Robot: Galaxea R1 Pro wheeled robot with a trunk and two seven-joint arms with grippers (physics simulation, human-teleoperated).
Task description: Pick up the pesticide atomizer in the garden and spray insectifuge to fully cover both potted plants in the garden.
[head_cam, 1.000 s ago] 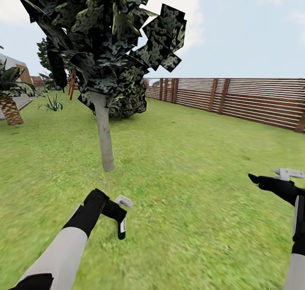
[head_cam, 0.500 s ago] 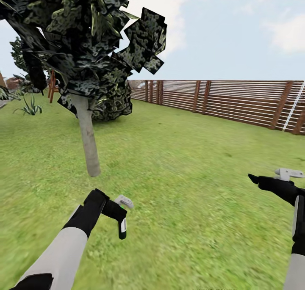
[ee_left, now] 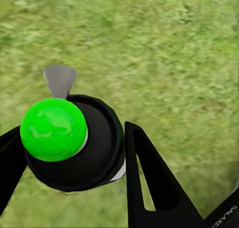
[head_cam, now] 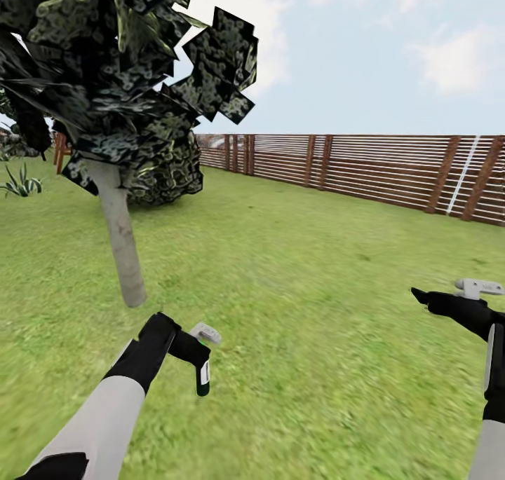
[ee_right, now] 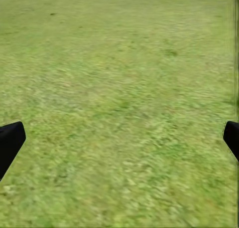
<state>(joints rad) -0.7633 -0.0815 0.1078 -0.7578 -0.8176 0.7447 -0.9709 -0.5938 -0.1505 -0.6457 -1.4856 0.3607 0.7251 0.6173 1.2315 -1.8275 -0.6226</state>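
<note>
Green lawn spreads past the tree, where the left gripper fingers squeeze the pesticide atomizer and the right gripper is wide open, empty; keep it steady while looking for plants.

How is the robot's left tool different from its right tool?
The left tool is closed around the pesticide atomizer, a dark bottle with a bright green round end; the right tool holds nothing. The left tool is pinched in against the bottle, while the right tool is spread wide open. Both are black and hang over the lawn.
</note>
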